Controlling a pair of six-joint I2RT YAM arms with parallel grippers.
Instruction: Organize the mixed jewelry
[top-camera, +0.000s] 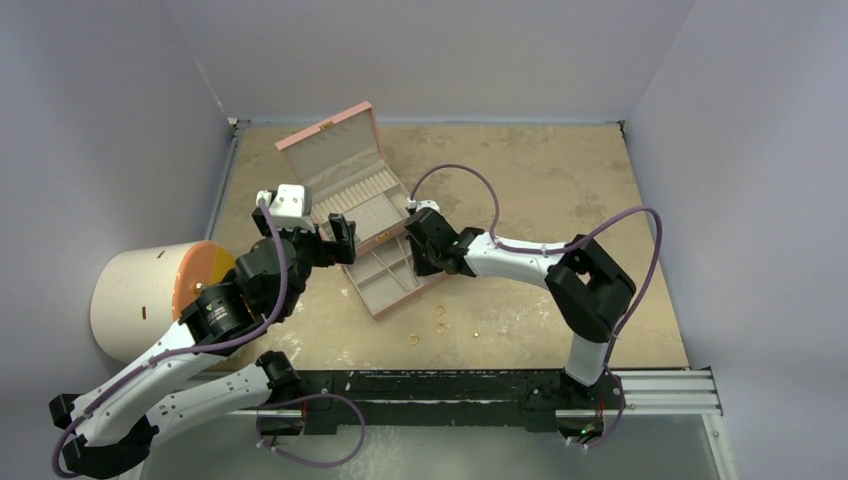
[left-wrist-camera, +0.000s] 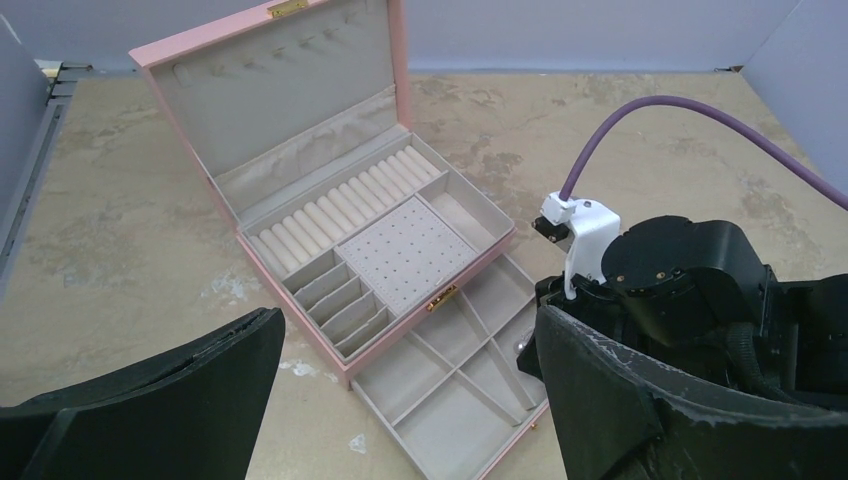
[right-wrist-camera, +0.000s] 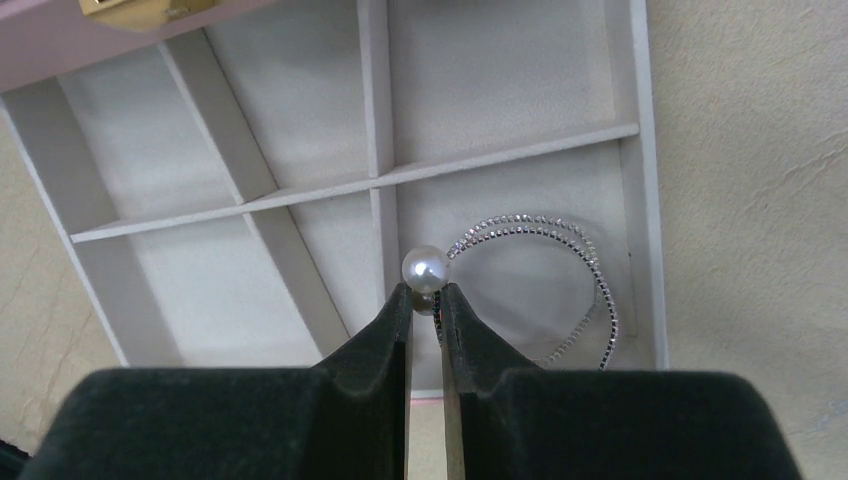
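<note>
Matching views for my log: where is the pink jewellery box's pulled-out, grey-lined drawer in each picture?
Top external: drawer, table centre.
Left wrist: bottom centre, below the pink box front.
Right wrist: upper frame, behind the gripped white pearl.
Shared landmark: gold clasp above the drawer, both wrist views.

The mottled tan table (top-camera: 560, 180) carries an open pink box (top-camera: 330, 150) and several loose gold rings (top-camera: 441, 327).
</note>
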